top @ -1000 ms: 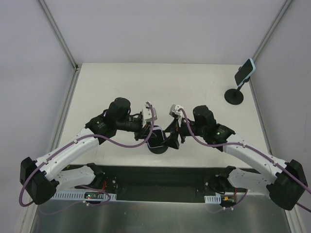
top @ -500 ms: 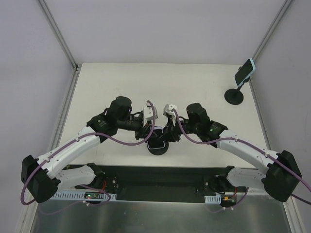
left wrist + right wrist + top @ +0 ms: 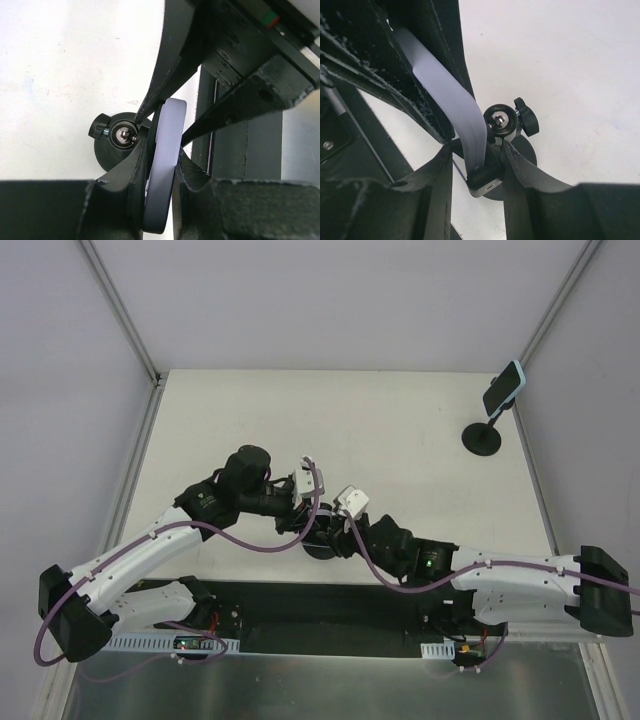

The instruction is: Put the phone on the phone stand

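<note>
Operator: State of the left tool [image 3: 161,150]?

Observer: Clamped on the phone [image 3: 167,125]. Its 2 fingers [image 3: 132,175] press the flat faces of the lavender case, which shows edge-on between them.

Operator: And the right tool [image 3: 477,145]?

Observer: It comes in from the opposite side, facing the left tool. Its fingers flank the end of the phone nearest them and the black clip [image 3: 485,182] capping that end, very close on both sides. Whether they actually squeeze, I cannot tell.

Operator: Where is the phone stand [image 3: 501,121]?

Observer: Directly under both tools. Its ball joint and lock knob [image 3: 526,120] sit just beside the right tool's fingertips, touching the clip that carries the phone. Its round base rests on the tabletop [image 3: 400,420] beneath.

Operator: Anything further out?

Observer: Well away from both tools, at the far right corner of the tabletop, a second phone [image 3: 505,387] perches tilted on a second stand [image 3: 482,437].
</note>
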### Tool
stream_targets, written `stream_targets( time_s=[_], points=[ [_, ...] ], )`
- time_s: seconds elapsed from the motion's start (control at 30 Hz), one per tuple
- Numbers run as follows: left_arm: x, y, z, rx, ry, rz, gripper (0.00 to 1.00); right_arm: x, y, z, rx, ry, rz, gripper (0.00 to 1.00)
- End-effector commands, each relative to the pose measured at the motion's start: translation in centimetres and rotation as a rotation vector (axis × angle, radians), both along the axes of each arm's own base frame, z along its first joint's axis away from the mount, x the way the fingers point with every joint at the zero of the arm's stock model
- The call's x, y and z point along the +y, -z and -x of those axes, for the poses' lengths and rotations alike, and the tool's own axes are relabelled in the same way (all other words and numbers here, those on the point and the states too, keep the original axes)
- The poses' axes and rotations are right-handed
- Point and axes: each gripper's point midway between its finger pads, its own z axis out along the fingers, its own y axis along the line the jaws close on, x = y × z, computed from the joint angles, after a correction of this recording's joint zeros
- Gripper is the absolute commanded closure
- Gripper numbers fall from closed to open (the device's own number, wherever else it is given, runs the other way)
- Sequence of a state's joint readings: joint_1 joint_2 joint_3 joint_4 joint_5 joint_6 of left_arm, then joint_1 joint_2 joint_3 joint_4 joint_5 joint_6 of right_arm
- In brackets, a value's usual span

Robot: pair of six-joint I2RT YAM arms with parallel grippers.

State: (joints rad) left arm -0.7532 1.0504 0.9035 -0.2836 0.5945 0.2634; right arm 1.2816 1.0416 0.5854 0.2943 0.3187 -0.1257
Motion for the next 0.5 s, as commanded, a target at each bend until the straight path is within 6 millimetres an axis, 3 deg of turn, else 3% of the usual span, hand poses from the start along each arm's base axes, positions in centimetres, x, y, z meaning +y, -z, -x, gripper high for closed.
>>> stream_targets(
  time_s=[0.0,0.13,0.2,0.27,0.37,0.4,0.43,0.47],
  points=[
    [0.4,-2.8,-8.5,-0.221,-0.345,0.053,1.00,1.3,-6.5,0.0,0.010,0.209,-0.263,1.00],
    [0.5,-3.4,-8.4,-0.203,-0.371,0.089,1.00,0.2,-7.3,-0.7,0.010,0.303,-0.303,1.00],
    [0.4,-3.7,-8.7,-0.198,-0.395,0.108,1.00,0.5,-8.1,-0.4,-0.001,0.326,-0.313,1.00],
    [0.4,-3.7,-9.0,-0.196,-0.411,0.107,1.00,0.7,-7.8,-0.5,0.000,0.353,-0.305,1.00],
    [0.0,-3.5,-8.6,-0.195,-0.361,0.096,1.00,2.1,-7.4,-0.1,-0.052,0.230,-0.251,1.00],
    [-0.9,-3.9,-7.1,-0.175,-0.253,0.115,1.00,3.6,-8.2,1.0,-0.055,0.098,-0.281,1.00],
    [-1.1,-2.7,-6.3,-0.125,-0.210,0.075,1.00,3.2,-8.2,0.9,-0.066,0.087,-0.266,1.00],
    [-1.3,-2.7,-5.8,-0.099,-0.183,0.076,1.00,2.7,-7.8,0.3,-0.086,0.087,-0.234,1.00]
  ],
)
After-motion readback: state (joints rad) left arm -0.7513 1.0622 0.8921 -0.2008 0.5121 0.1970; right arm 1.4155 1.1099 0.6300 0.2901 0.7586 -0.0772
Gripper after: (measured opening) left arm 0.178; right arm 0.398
